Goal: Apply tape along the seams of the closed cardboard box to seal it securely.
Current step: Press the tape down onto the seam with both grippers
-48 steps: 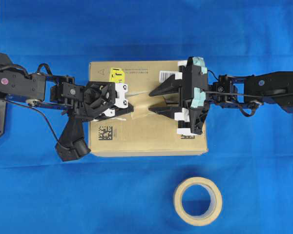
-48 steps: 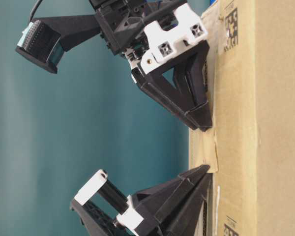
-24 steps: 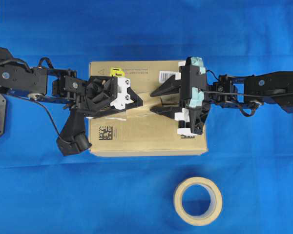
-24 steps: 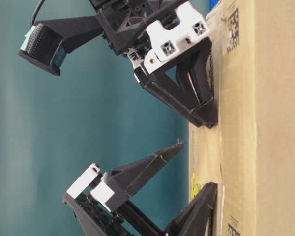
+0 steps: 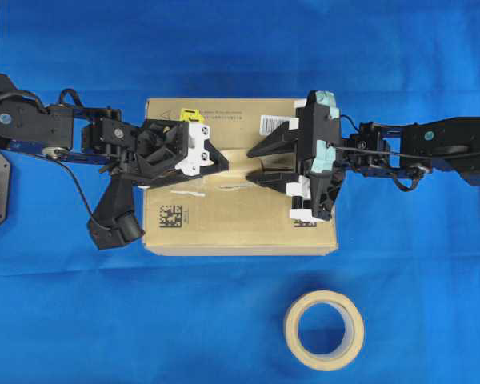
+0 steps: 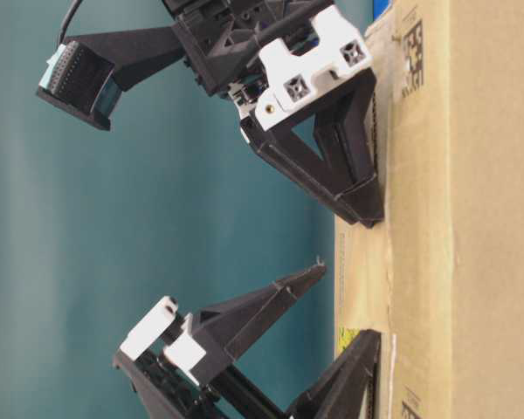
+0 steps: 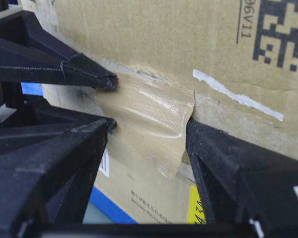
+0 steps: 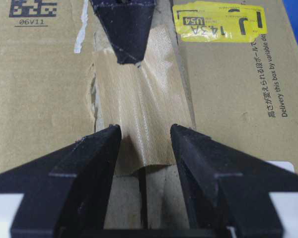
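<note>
One cardboard box (image 5: 240,216), one tape roll (image 5: 324,329), two hands.

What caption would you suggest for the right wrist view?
Open right gripper straddling tan tape laid over the cardboard box seam.

Matte brown cardboard box (image 8: 44,94); ribbed, slightly glossy tan paper tape (image 8: 139,114); blue cloth (image 5: 224,320).

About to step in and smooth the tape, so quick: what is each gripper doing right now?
Left gripper: open, holding nothing; one finger presses the tape onto the box.
Right gripper: open, holding nothing, straddling the tape.
</note>
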Action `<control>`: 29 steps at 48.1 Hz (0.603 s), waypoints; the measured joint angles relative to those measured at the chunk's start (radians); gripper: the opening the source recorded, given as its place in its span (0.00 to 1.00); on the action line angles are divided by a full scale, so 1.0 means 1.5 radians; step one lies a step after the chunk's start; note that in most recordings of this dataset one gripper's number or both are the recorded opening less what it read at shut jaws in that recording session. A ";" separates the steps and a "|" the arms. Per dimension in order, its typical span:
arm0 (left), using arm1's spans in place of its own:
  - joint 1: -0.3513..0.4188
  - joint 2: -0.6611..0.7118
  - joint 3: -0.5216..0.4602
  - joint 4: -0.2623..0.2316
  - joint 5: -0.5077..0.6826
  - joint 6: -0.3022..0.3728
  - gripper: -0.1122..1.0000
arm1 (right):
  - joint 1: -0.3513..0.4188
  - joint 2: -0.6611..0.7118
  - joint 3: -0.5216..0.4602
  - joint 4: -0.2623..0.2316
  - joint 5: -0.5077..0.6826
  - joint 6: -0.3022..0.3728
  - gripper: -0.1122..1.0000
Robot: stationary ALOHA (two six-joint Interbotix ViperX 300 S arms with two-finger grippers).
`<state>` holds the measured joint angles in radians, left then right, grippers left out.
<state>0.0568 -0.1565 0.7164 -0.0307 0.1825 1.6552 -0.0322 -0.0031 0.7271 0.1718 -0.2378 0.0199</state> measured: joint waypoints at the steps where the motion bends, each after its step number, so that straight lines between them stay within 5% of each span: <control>1: 0.001 -0.001 0.002 0.000 -0.001 0.000 0.66 | 0.000 -0.001 0.000 0.000 0.000 -0.001 0.60; 29: 0.009 -0.038 0.042 0.000 -0.004 -0.007 0.66 | 0.000 -0.001 0.001 0.000 0.000 0.000 0.60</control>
<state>0.0706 -0.2132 0.7793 -0.0307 0.1764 1.6444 -0.0322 -0.0046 0.7286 0.1718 -0.2378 0.0199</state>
